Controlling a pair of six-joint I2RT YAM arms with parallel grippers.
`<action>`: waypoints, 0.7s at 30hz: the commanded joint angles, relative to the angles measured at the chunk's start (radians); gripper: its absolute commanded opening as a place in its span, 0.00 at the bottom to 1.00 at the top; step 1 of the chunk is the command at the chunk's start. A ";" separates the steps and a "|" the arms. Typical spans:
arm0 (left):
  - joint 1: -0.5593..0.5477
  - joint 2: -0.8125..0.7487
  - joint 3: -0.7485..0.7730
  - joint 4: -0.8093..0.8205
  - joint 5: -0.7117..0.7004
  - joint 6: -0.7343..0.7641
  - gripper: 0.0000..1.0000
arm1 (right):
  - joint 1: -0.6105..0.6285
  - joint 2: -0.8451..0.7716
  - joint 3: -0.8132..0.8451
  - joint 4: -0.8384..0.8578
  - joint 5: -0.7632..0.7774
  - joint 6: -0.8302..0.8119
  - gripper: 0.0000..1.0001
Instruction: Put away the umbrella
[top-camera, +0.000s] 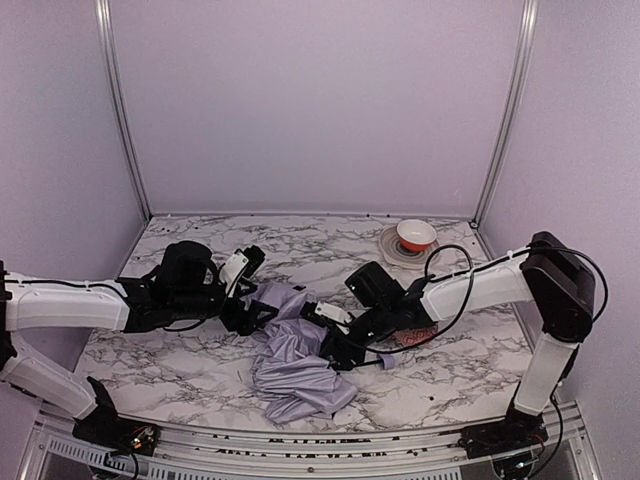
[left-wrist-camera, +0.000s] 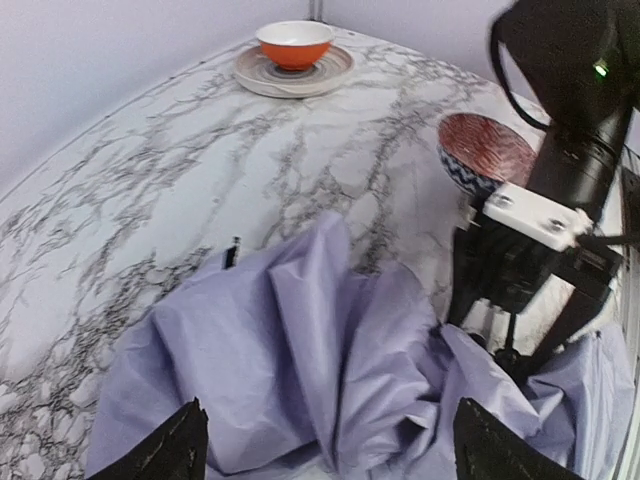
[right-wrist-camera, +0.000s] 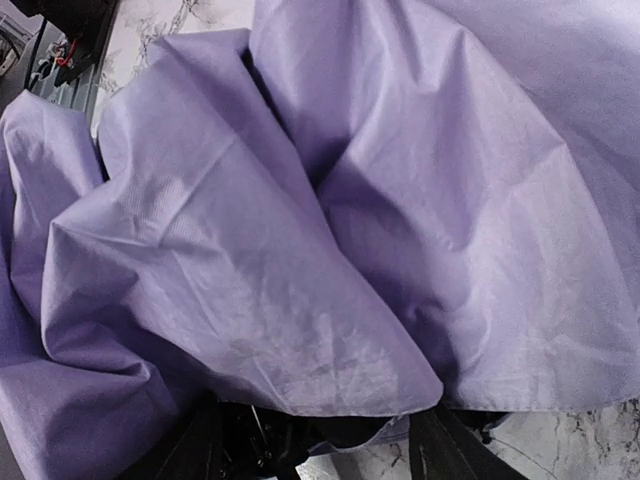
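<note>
The left arm (top-camera: 70, 305) and right arm (top-camera: 478, 285) show white shells, black joints, looping black cables, seemingly screwed wrist plates.

Free bench (top-camera: 300, 245) lies at 12 o'clock of the umbrella (top-camera: 295, 365) heap, and again at 8 o'clock. Left arm (top-camera: 70, 305) blocks 9 o'clock, right arm (top-camera: 480, 285) and patterned bowl (left-wrist-camera: 485, 150) block 3 o'clock; orange bowl (top-camera: 416, 235) on plate (top-camera: 388, 247) occupies 1 o'clock.

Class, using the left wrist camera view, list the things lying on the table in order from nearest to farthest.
umbrella → red patterned bowl → orange bowl on its plate
</note>
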 joint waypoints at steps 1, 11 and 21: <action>0.120 0.017 0.032 -0.012 -0.083 -0.162 0.86 | -0.004 -0.093 0.073 -0.067 0.010 -0.073 0.63; 0.233 0.196 0.134 -0.151 -0.145 -0.256 0.85 | -0.193 -0.123 0.280 0.016 -0.079 0.063 0.99; 0.235 0.282 0.167 -0.048 -0.095 -0.248 0.77 | -0.187 0.316 0.708 -0.114 -0.041 0.170 0.72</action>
